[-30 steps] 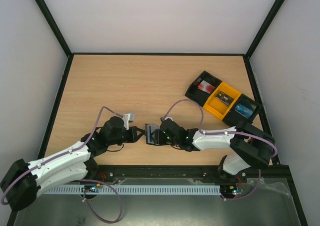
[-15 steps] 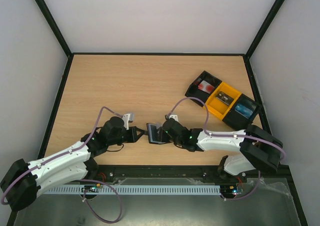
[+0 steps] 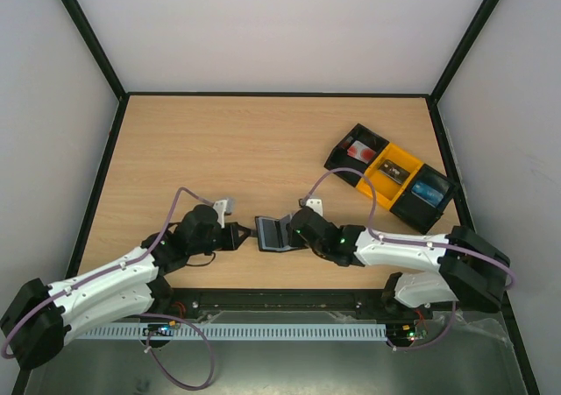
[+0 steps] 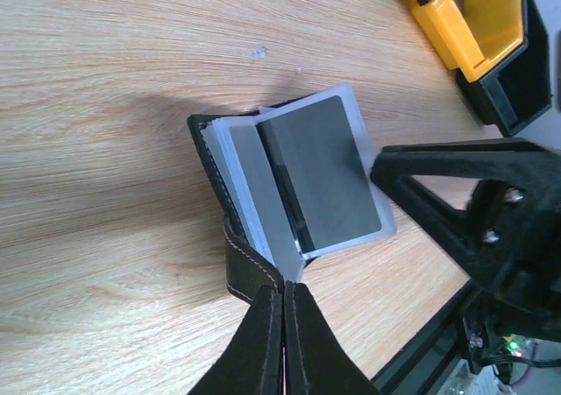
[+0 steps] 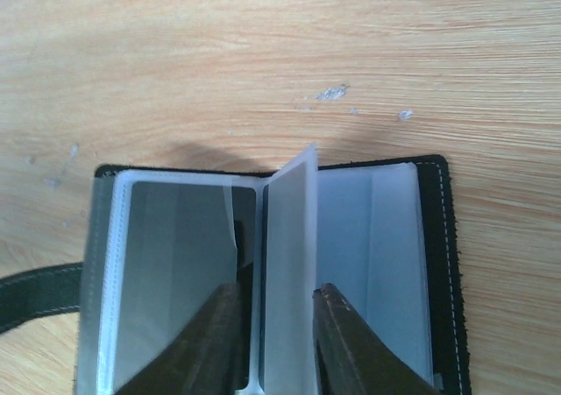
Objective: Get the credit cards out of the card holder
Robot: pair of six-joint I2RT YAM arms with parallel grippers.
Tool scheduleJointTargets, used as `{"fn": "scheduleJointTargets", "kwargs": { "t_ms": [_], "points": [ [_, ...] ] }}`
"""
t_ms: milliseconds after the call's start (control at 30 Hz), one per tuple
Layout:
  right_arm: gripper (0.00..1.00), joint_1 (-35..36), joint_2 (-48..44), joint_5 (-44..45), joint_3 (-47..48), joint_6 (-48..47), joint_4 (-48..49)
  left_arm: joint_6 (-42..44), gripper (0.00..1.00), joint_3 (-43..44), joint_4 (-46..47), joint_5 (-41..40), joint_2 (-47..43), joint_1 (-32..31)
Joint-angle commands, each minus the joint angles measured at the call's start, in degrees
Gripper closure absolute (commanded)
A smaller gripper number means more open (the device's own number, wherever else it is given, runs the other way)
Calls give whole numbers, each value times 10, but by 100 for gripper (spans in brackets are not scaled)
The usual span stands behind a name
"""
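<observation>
The black card holder [image 3: 270, 234] lies open on the table near the front edge, its clear sleeves fanned out. My left gripper [image 3: 249, 234] is shut on the holder's stitched strap [image 4: 241, 268], its fingertips [image 4: 285, 292] pinched tight. A dark grey credit card [image 4: 320, 172] shows in one sleeve. My right gripper [image 5: 278, 288] straddles one upright sleeve with a pale card [image 5: 289, 237] inside. Its right finger [image 5: 351, 342] touches the sleeve, and a thin gap remains at its left finger [image 5: 215, 338]. Another grey card [image 5: 175, 264] lies in the left sleeve.
A long black-and-yellow tray [image 3: 390, 178] with three compartments sits at the right rear, holding a red-and-white item and a blue item. Its yellow part [image 4: 478, 18] shows in the left wrist view. The table's front rail runs just in front of both grippers.
The right arm has shifted rightward, uncovering more of the holder, and its jaws have narrowed around the upright sleeve. The left gripper has stayed shut on the strap.
</observation>
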Motion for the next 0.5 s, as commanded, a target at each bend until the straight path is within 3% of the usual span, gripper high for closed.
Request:
{"fn": "scheduleJointTargets", "kwargs": {
  "t_ms": [0,133,400,433,467],
  "points": [
    [81,2,-31,48,-17,-2,-34,18,97,16,-36,-28,-10,2],
    [93,1,-43,46,-34,3,-27,19,97,25,-68,-54,-17,1],
    [83,1,-35,23,-31,-1,20,21,97,39,-103,-93,-3,2],
    [82,2,-28,15,-30,-1,34,18,96,42,-107,-100,3,3],
    [81,1,-18,8,-27,-2,45,15,89,46,-114,-106,7,2]
  ]
}}
